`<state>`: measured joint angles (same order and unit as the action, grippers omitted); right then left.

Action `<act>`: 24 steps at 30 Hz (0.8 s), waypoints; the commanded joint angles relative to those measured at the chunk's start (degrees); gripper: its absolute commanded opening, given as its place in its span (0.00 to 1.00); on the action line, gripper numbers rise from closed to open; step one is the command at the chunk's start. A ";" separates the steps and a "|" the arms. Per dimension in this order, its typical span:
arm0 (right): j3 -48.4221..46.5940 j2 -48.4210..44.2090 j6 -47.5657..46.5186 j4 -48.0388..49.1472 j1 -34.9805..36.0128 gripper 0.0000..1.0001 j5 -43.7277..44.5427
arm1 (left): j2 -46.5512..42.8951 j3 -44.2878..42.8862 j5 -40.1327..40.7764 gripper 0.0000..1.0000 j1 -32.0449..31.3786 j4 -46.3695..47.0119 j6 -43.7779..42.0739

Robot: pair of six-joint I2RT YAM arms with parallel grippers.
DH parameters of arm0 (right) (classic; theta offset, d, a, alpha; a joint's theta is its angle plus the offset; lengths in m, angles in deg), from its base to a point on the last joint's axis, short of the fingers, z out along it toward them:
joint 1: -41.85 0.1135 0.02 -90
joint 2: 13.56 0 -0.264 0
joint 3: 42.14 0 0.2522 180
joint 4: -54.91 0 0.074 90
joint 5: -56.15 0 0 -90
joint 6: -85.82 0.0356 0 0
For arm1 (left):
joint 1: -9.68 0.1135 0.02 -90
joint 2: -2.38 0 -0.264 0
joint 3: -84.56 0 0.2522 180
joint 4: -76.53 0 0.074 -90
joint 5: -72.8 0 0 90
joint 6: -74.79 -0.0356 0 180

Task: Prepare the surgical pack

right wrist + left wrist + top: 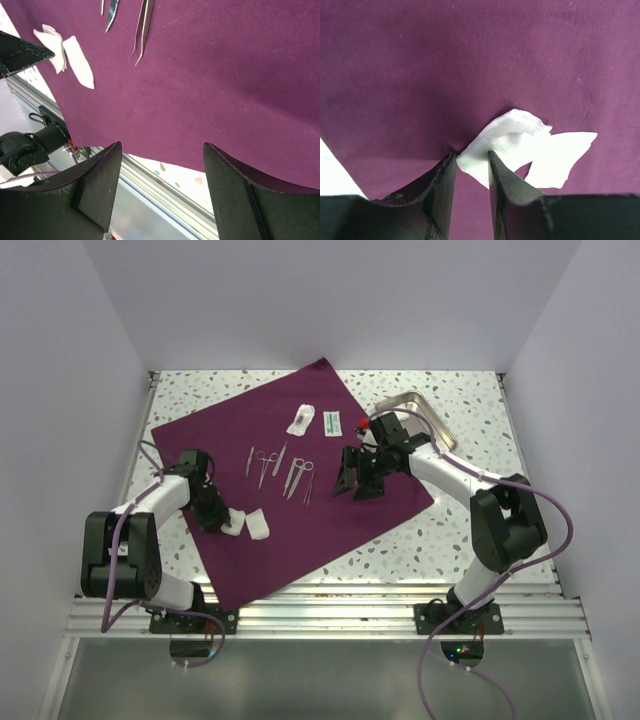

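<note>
Seen from the near edge outward, left gripper (216, 516) low over the near-left part of a deep purple-maroon fabric drape (300, 515), laid flat as a large square sheet turned corner-on to the near edge. Fingers nearly together, closing on the left edge of a crumpled white gauze square (512, 140) down at the cloth; fingertips hard to make out from above, masked by the left arm (170, 495). Another white gauze piece (259, 525) just beside it. Further right, right gripper (352, 478) above the drape's right side, fingers set wide apart, nothing between them, cloth directly beneath. Mid-sheet, a row of slim steel instruments (262, 463), ring-handled tools and tweezers among them. Beyond, two small white packets (301, 420), print unreadable. Far right, off the cloth, a shiny steel rectangular tray (435, 420), partly hidden behind the right arm (450, 475).
</note>
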<state>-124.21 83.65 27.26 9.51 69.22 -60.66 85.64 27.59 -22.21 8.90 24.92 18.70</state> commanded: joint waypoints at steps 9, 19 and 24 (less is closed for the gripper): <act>-1.03 0.26 -0.86 0.88 0.22 0.70 -1.23 | 0.94 0.22 0.01 0.29 0.34 3.57 -0.34; -0.94 0.17 -0.68 0.96 0.31 0.70 -1.32 | -2.49 -2.06 0.18 0.06 0.34 -0.21 -1.39; -1.29 0.17 -0.59 0.88 0.31 0.70 -1.32 | -6.00 -4.26 -2.10 0.01 0.34 -3.10 0.27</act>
<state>-124.21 83.69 27.26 9.51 69.22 -60.64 82.93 26.52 -23.00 8.90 23.77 18.25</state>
